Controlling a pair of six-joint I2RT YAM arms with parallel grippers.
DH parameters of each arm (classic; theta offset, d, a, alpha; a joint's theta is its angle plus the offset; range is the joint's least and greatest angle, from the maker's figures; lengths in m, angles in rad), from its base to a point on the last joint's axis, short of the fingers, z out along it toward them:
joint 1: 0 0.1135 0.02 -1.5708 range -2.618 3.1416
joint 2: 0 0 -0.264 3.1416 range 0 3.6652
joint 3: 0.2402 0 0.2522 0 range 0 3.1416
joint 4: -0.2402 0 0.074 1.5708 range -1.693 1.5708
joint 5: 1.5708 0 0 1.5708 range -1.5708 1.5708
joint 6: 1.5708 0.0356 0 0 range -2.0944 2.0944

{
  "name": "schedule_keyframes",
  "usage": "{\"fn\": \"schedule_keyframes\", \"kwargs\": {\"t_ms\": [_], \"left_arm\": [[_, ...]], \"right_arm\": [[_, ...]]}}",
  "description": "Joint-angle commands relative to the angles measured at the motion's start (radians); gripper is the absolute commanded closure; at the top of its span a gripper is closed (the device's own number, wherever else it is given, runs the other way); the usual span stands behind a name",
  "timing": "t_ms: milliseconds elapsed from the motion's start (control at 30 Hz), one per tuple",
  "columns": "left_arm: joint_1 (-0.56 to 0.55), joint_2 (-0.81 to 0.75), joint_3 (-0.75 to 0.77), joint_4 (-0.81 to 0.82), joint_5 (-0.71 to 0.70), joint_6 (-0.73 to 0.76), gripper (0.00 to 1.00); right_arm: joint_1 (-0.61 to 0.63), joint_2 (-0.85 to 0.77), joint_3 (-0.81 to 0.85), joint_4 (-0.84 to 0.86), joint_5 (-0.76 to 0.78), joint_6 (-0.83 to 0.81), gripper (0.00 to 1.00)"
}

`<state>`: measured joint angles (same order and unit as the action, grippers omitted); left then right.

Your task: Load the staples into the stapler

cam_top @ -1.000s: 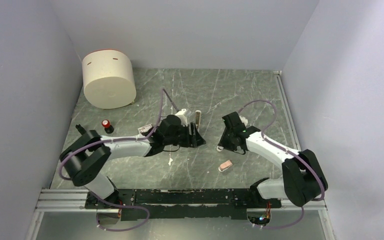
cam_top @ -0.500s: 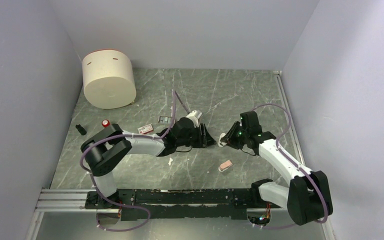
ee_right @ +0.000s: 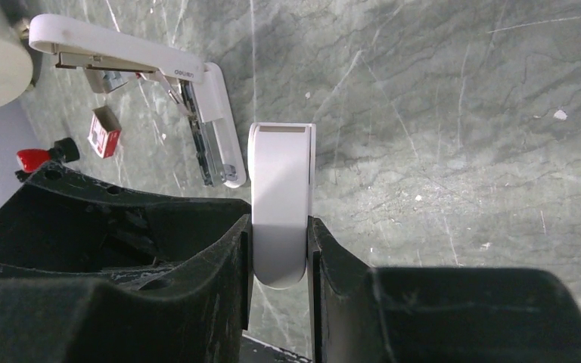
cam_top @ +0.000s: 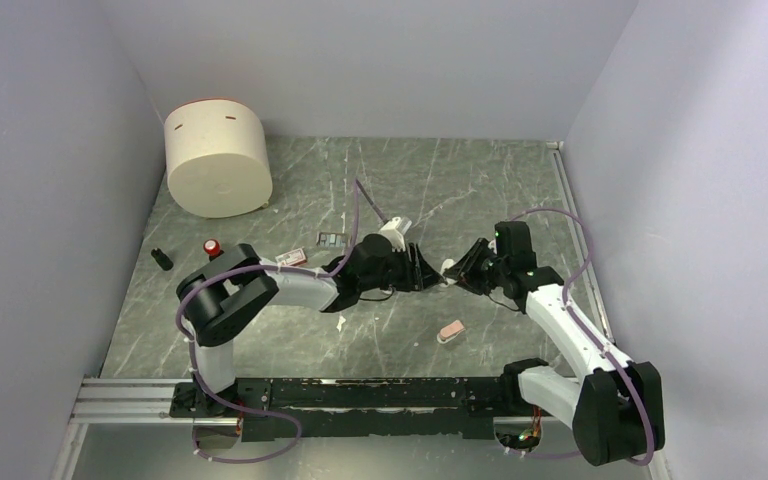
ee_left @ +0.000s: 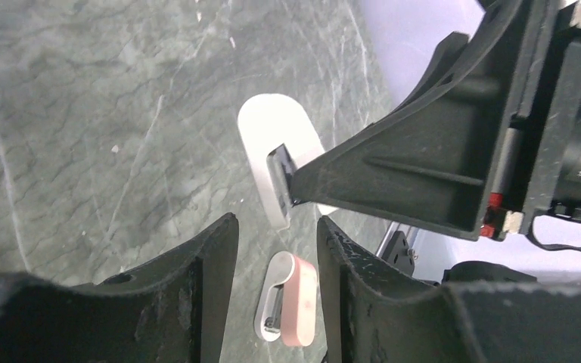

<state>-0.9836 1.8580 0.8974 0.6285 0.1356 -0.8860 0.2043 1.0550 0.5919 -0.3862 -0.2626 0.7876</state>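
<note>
Green marbled table (cam_top: 480,180) carries everything, and each camera adds its own share. From overhead, the two arms meet at mid-table. The left gripper (cam_top: 422,268) points to 3 o'clock at the right gripper (cam_top: 458,271), which holds a white stubby piece (cam_top: 449,268) out between them. A pink stubby piece (cam_top: 450,331) lies on the table at 6 o'clock from that meeting point. The red-and-white staple box (cam_top: 291,258) lies at 9 o'clock, near the left arm. Only the right wrist view shows the stapler (ee_right: 121,54): it lies on the table swung open, at 11 o'clock from the held piece, with the staple box (ee_right: 106,131) at 9 o'clock from its lower half. That view also shows the right fingers clenched on the white piece's sides, its flat end pointing away from the wrist. The left wrist view adds that the left jaws stand apart with nothing between them. The pink stubby piece (ee_left: 291,299) shows on the table through the gap, and the white stubby piece (ee_left: 272,144) hangs just ahead, a dark slot in its face.
</note>
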Motion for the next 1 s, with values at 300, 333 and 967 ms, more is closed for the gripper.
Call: {"fn": "schedule_keyframes", "kwargs": {"t_ms": [300, 333, 967], "left_arm": [[-0.007, 0.011, 0.065, 0.024, -0.022, 0.080, 0.63], [-0.008, 0.011, 0.062, 0.025, -0.021, 0.081, 0.65], [-0.007, 0.057, 0.073, -0.013, 0.003, 0.073, 0.71]], "right_arm": [[-0.034, -0.011, 0.044, 0.002, -0.074, -0.018, 0.96], [-0.036, -0.010, 0.044, 0.003, -0.079, -0.017, 0.96], [-0.051, -0.021, 0.038, 0.019, -0.117, -0.004, 0.96]]}}
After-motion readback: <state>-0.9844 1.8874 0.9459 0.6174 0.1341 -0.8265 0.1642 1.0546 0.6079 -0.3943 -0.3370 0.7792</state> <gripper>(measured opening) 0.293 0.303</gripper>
